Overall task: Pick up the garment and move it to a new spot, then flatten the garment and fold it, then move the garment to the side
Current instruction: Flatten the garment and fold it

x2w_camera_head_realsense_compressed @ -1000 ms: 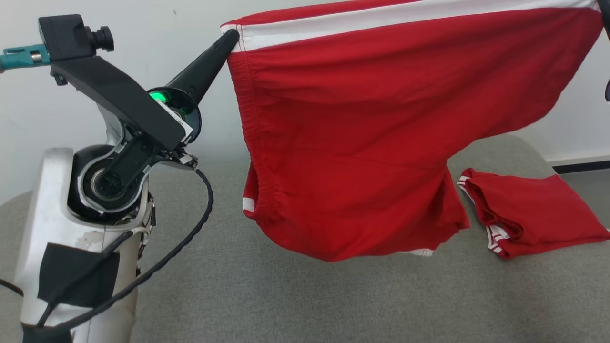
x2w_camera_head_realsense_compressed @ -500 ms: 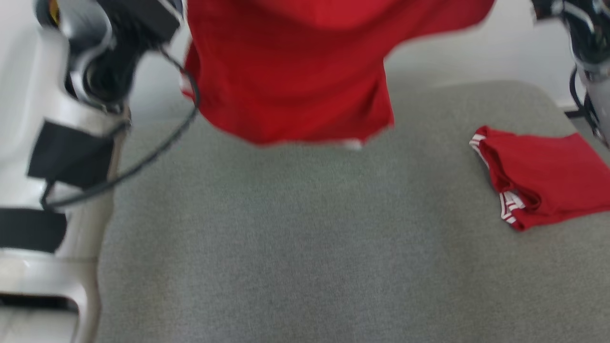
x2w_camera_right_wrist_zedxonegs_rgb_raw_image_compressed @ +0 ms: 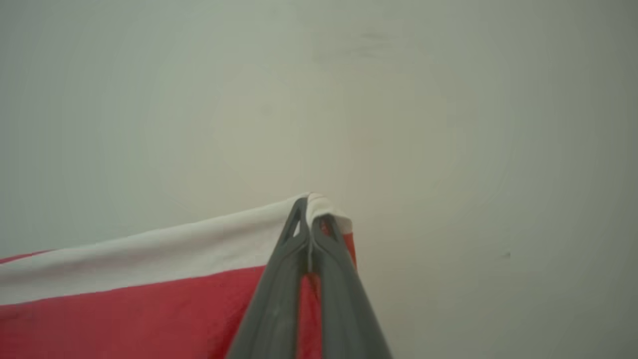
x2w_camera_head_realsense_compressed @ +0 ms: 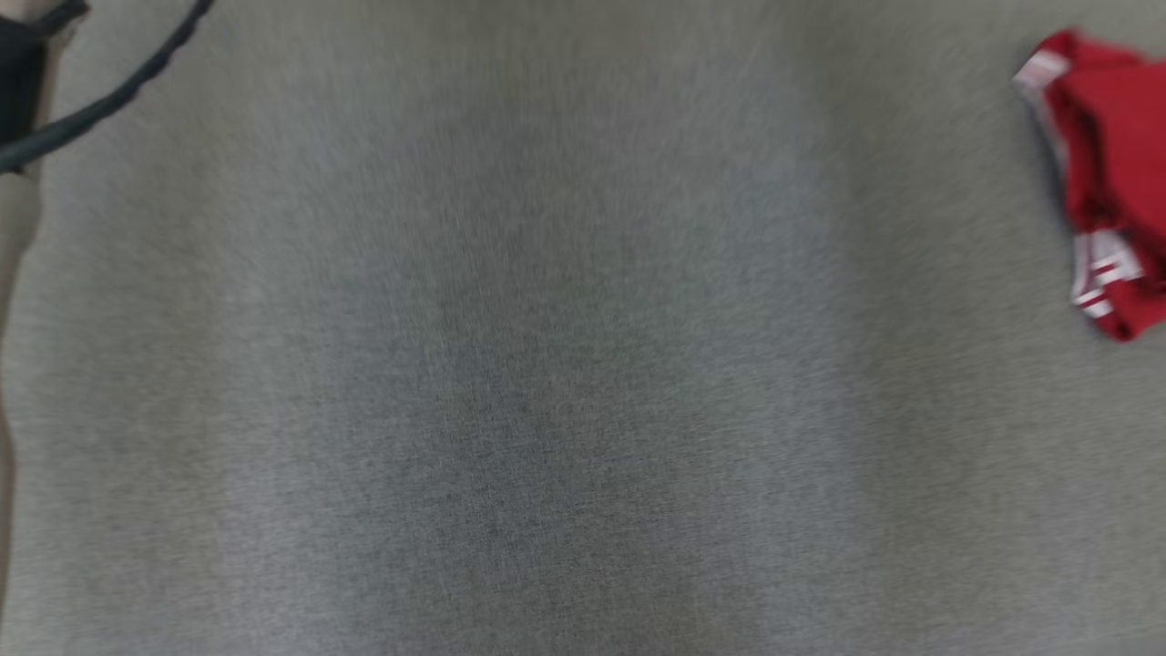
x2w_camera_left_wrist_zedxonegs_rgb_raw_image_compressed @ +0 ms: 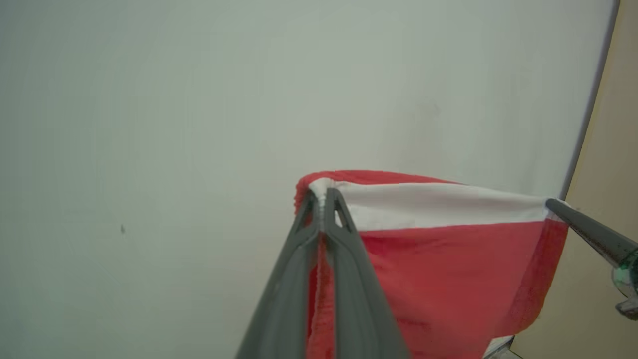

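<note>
In the left wrist view the left claw (x2w_camera_left_wrist_zedxonegs_rgb_raw_image_compressed: 321, 192) is pinched closed on one top corner of the red garment (x2w_camera_left_wrist_zedxonegs_rgb_raw_image_compressed: 448, 279), at its white band, just below the middle of the frame; the right claw (x2w_camera_right_wrist_zedxonegs_rgb_raw_image_compressed: 309, 199), in its own view, is clamped closed on the opposite corner at mid-frame; the cloth hangs stretched between them before a pale wall (x2w_camera_left_wrist_zedxonegs_rgb_raw_image_compressed: 199, 99); the blurred head view shows the grey bench (x2w_camera_head_realsense_compressed: 547, 364), a folded red cloth (x2w_camera_head_realsense_compressed: 1111, 182) at the upper right edge, and a black cable (x2w_camera_head_realsense_compressed: 100, 105) at the upper left.
</note>
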Controlling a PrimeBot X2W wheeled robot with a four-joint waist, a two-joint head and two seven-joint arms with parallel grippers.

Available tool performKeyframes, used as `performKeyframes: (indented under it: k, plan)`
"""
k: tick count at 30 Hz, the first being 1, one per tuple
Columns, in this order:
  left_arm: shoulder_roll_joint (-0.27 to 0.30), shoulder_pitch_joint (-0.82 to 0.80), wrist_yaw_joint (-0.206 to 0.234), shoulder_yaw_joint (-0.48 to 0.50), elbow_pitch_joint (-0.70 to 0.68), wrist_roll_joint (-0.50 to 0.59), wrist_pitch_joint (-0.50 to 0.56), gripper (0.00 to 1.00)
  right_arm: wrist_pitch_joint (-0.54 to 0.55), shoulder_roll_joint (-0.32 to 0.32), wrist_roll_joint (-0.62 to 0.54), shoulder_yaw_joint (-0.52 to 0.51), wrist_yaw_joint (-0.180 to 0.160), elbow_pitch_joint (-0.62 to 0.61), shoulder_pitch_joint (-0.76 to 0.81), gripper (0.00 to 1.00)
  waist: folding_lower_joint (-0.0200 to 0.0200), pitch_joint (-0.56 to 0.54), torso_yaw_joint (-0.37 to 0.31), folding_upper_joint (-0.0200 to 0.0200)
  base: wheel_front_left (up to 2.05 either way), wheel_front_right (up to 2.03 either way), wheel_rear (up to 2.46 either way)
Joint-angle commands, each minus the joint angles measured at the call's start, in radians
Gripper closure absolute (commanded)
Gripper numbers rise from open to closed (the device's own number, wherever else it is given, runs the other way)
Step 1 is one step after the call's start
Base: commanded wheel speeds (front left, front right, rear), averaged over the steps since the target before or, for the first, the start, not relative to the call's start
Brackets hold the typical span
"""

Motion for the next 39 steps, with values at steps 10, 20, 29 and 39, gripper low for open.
performKeyframes:
  k: [10,20,29,39]
  plan:
    - [0.123,0.085,0.000,-0.183,-0.259,-0.235,-0.050,1.00,-0.005,-0.009,-0.151,-0.143,0.000,-0.243,0.167,1.00,-0.0008,0.298,0.005,-0.0004,0.00,0.00,0.00]
    - [0.311,0.442,0.000,-0.316,-0.591,-0.484,-0.051,1.00,-0.005,-0.179,0.042,-0.027,0.000,-0.423,0.571,1.00,-0.0008,0.148,0.035,-0.0004,0.00,0.00,0.00]
    - [0.438,0.740,0.000,-0.438,-0.752,-0.571,-0.049,1.00,0.118,-0.366,0.379,0.138,0.000,-0.646,0.887,1.00,-0.0008,-0.047,0.035,-0.0004,0.00,0.00,0.00]
    - [0.407,1.011,0.008,-0.448,-0.723,-0.466,-0.051,1.00,0.131,-0.509,0.462,0.247,0.000,-0.738,1.109,1.00,-0.0008,-0.214,0.022,-0.0004,0.00,0.00,0.00]
